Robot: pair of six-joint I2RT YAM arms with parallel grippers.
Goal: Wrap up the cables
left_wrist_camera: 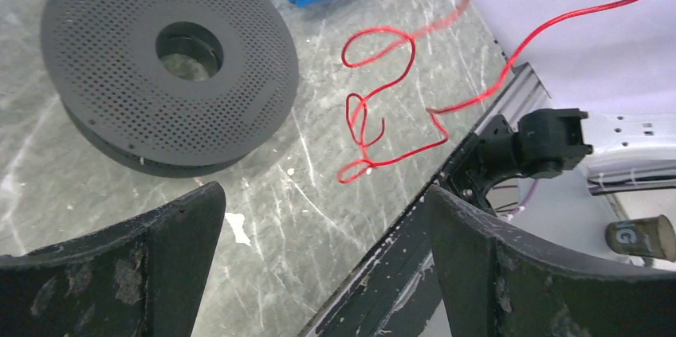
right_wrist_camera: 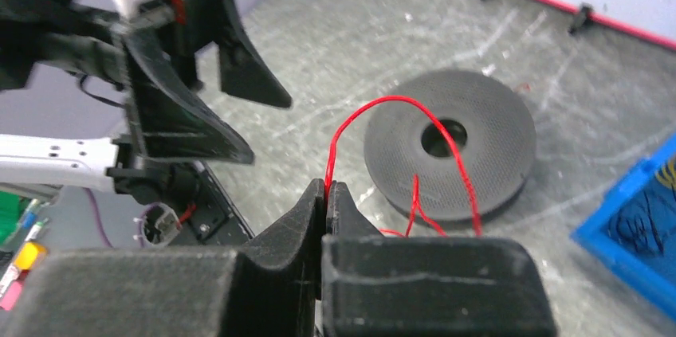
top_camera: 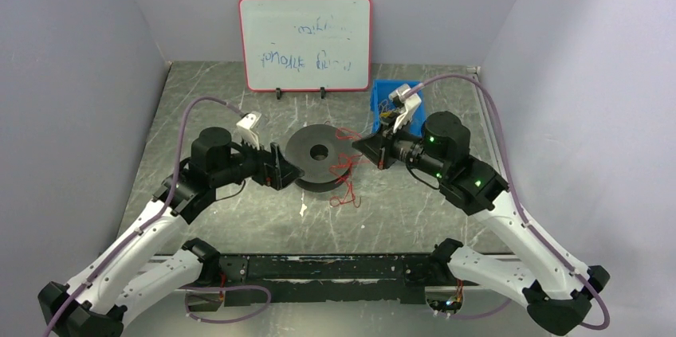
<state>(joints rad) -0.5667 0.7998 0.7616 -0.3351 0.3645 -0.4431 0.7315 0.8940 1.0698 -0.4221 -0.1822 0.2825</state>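
Note:
The cables are one thin red wire [top_camera: 344, 186] hanging in loose loops in the air right of the black perforated spool [top_camera: 317, 158]. My right gripper [right_wrist_camera: 328, 187] is shut on a strand of it just right of the spool. From the closed tips the wire [right_wrist_camera: 398, 102] arches up and runs back down in front of the spool [right_wrist_camera: 450, 142]. My left gripper [left_wrist_camera: 323, 193] stands wide open at the spool's left edge with nothing between its fingers. In its view the spool [left_wrist_camera: 169, 58] lies flat and the wire [left_wrist_camera: 383, 114] curls beside it.
A blue bin [top_camera: 396, 102] sits behind the right gripper, also at the right edge of its wrist view [right_wrist_camera: 638, 241]. A red-framed whiteboard [top_camera: 305, 42] stands at the back. A black rail [top_camera: 327, 267] runs along the near table edge. Grey walls enclose three sides.

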